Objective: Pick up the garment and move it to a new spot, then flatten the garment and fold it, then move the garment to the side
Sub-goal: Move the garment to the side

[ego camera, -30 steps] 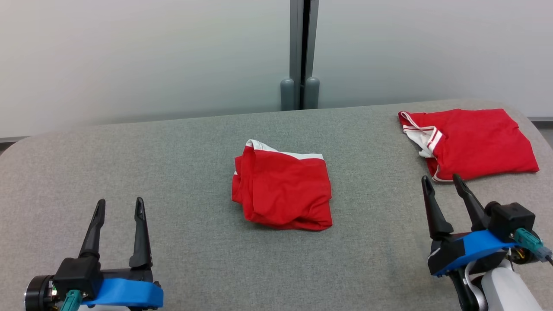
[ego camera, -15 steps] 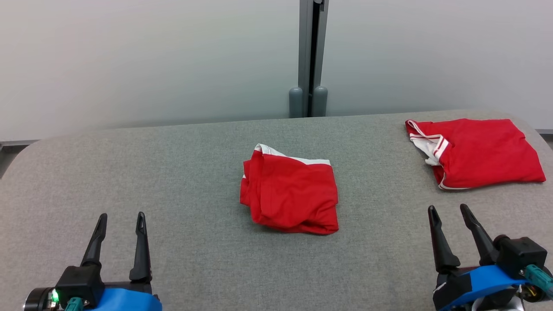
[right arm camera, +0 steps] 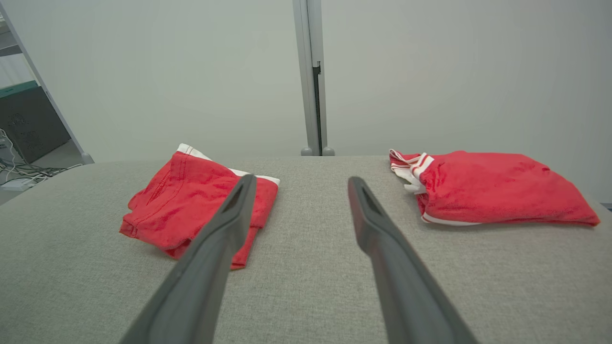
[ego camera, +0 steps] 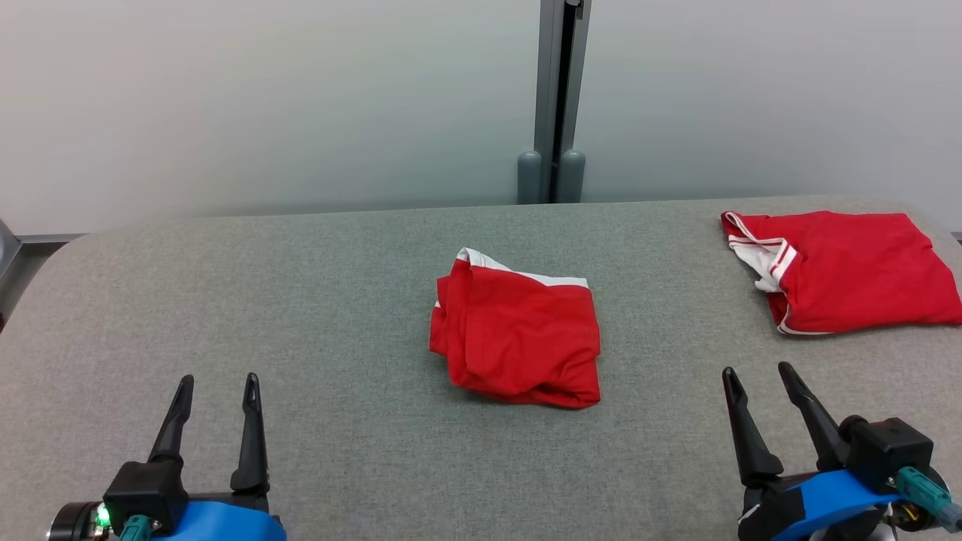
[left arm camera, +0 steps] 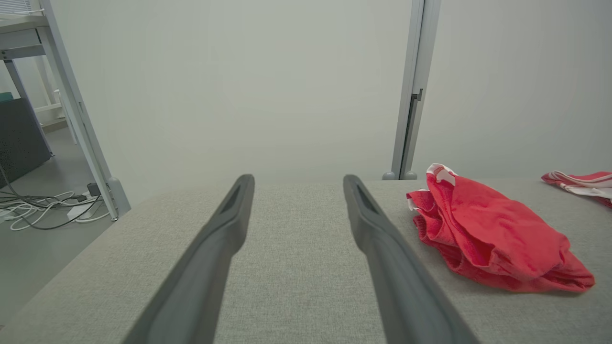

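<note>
Garment (ego camera: 518, 334) sits near the middle of the table (ego camera: 301, 300): a red bundle with a white band along its far edge, folded over and somewhat rumpled at the near edge. You have a second garment (ego camera: 849, 270), also red with white striped trim, lying at the table's far right corner, well apart from the first.

The table is covered in grey fabric and has rounded corners. It runs up to a pale wall (ego camera: 263, 98) split by a grey upright post (ego camera: 560, 90) with two small round feet at its base. In the left wrist view you can see the floor (left arm camera: 28, 248) off the table's left end, with loose cables (left arm camera: 43, 210) and a slanted metal frame (left arm camera: 71, 105).

Your left gripper (ego camera: 219, 378) hangs over the near left of the table, fingers spread apart and pointing toward the wall, holding nothing. Your right gripper (ego camera: 756, 370) is at the near right, fingers likewise apart and empty, leaning slightly leftward, with the second garment beyond its tips. Neither touches cloth.
</note>
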You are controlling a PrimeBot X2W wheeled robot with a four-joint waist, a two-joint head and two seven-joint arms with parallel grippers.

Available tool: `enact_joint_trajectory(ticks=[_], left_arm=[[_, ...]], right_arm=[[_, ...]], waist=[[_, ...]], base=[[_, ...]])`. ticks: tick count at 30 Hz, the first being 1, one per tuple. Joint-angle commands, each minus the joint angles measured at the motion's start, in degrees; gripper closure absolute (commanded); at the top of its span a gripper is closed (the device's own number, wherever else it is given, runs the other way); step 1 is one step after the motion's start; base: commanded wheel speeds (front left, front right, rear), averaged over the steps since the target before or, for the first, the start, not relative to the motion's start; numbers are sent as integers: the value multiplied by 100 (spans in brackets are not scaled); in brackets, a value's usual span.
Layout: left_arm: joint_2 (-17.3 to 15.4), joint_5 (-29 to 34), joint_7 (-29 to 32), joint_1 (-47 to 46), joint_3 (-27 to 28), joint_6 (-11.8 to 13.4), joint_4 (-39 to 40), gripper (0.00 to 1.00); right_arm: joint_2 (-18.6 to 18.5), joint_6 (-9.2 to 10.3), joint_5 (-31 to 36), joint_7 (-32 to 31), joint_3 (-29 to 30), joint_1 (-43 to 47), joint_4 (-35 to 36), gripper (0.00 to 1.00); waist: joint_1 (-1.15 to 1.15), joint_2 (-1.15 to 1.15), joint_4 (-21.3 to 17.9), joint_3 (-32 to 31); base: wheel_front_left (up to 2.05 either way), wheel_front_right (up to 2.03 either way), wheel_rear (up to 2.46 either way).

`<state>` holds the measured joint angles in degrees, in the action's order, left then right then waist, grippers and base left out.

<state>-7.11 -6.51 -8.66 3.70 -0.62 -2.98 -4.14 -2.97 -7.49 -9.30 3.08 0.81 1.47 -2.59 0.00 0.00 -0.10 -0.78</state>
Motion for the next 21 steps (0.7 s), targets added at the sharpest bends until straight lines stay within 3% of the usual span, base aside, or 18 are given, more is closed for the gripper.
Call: enact_joint_trajectory(ticks=[1, 13, 21], left_arm=[[-41, -28, -15, -7, -1, 30, -24, 0], [-93, -69, -36, -45, -57, 68, -56, 0], [-109, -87, -39, -250, -119, 75, -9, 0]], right_arm=[[9, -1, -33, -14, -3, 90, 34, 0], [10, -1, -60, -7, 12, 90, -65, 0], [10, -1, -20, -27, -162, -807, -175, 0]], waist=[[0, 0, 0, 3], [0, 0, 1, 32], [0, 0, 120, 254]], base=[[0, 0, 0], [0, 0, 0], [0, 0, 0]])
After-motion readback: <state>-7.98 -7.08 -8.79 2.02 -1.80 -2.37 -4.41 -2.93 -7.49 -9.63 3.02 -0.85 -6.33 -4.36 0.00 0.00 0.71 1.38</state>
